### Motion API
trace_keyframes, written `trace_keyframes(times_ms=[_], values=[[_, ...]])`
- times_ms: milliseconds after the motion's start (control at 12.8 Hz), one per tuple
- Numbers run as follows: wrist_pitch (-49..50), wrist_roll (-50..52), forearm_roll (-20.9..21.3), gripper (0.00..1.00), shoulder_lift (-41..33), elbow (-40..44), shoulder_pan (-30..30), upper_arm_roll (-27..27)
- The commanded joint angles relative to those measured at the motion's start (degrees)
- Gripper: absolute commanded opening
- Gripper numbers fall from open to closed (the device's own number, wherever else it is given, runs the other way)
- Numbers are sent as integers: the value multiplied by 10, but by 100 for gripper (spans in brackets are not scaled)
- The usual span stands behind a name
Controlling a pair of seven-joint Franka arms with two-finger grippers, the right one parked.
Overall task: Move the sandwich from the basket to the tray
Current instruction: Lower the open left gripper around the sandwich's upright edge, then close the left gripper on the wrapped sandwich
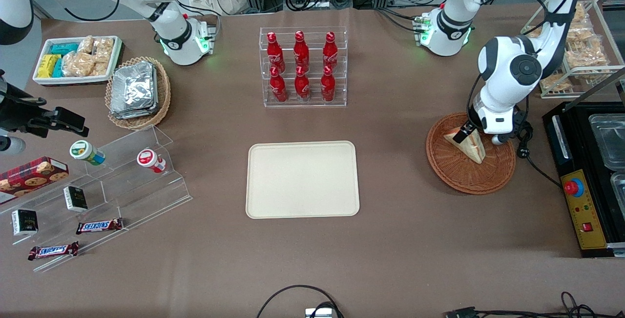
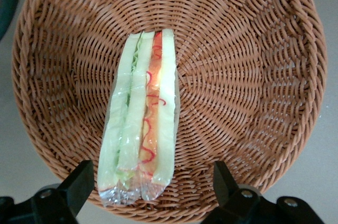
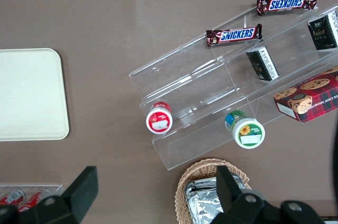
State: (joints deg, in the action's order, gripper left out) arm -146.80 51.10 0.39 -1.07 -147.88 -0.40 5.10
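Observation:
The sandwich [image 1: 471,145], a clear-wrapped wedge of white bread with red and green filling, stands on edge in the reddish-brown wicker basket [image 1: 468,188] toward the working arm's end of the table. My left gripper [image 1: 461,135] is open, low over the basket. In the left wrist view the gripper [image 2: 150,182] straddles the sandwich's [image 2: 142,108] wrapped end, with one black finger [image 2: 78,187] on each side and gaps between the fingers and the wrap. The basket weave [image 2: 237,76] fills that view. The cream tray [image 1: 302,180] lies bare at the table's middle.
A clear rack of red bottles [image 1: 302,66] stands farther from the camera than the tray. A black appliance [image 1: 586,181] sits beside the basket at the table's end. A wire rack of bagged snacks [image 1: 581,44] stands above it. A foil-packet basket [image 1: 139,91] and acrylic shelf [image 1: 97,196] lie toward the parked arm's end.

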Motion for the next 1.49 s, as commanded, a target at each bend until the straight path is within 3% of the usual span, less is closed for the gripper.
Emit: trace_keyframes(times_ms=[0, 235, 627, 1176, 1412], values=[[-29, 8, 1, 99, 8, -12, 3, 2], [-48, 8, 2, 82, 19, -17, 3, 1], [-49, 8, 3, 45, 19, -16, 12, 1], [-6, -4, 11, 38, -9, -8, 11, 3], [14, -6, 15, 24, -20, -3, 6, 5]])
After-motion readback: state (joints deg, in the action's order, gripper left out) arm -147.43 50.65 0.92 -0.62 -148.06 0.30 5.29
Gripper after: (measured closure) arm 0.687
